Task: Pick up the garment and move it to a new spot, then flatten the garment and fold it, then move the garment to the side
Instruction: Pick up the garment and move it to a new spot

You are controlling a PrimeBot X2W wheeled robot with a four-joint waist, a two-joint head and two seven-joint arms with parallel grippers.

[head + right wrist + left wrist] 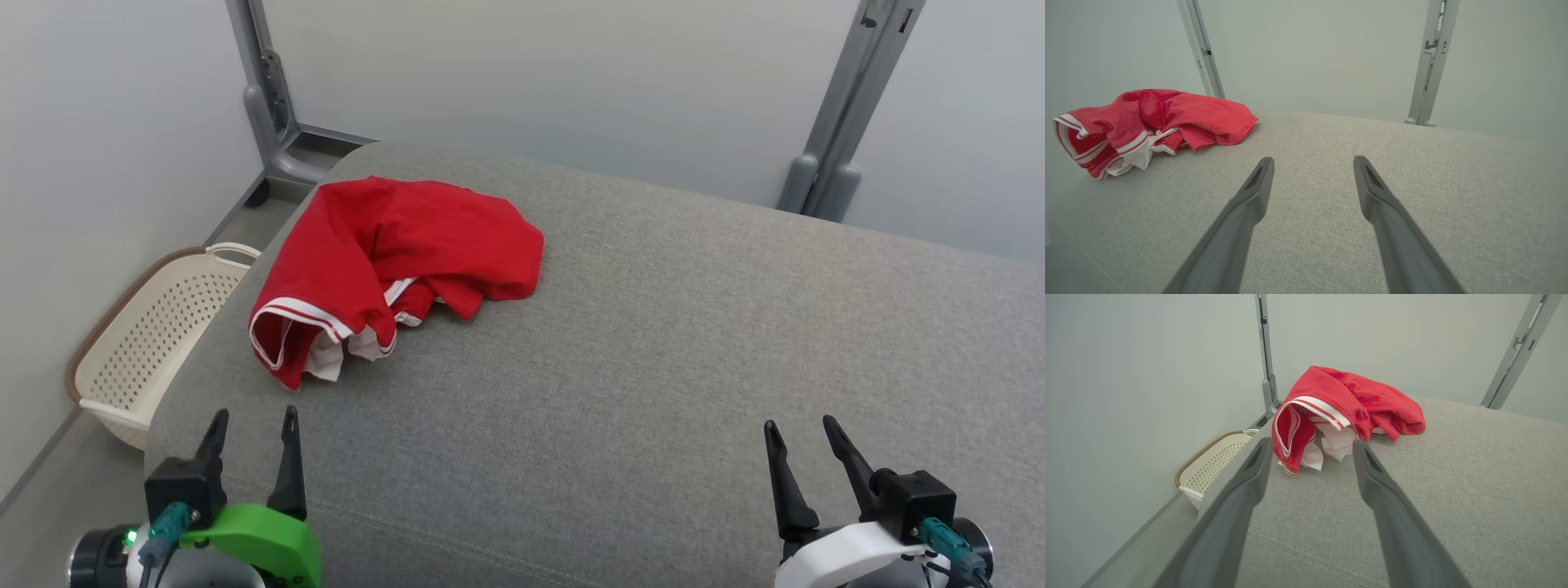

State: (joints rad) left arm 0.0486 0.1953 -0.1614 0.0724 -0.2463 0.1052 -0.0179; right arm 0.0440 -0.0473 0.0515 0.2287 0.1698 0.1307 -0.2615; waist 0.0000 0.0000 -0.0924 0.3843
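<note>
Garment (pixel 392 261), red, crumpled: untouched (all steps pending, prob.). Left gripper (pixel 255 412) near it, right gripper (pixel 798 423) well apart; both spread wide, nothing held.

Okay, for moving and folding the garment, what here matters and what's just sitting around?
For the job:
- red garment, crumpled on the grey cushion
- left gripper, open
- right gripper, open

Just lying about:
- cream basket, on the floor beside the cushion
- metal posts, behind it

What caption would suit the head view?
Crumpled red garment on grey cushion; left claw and right claw open, empty.
</note>
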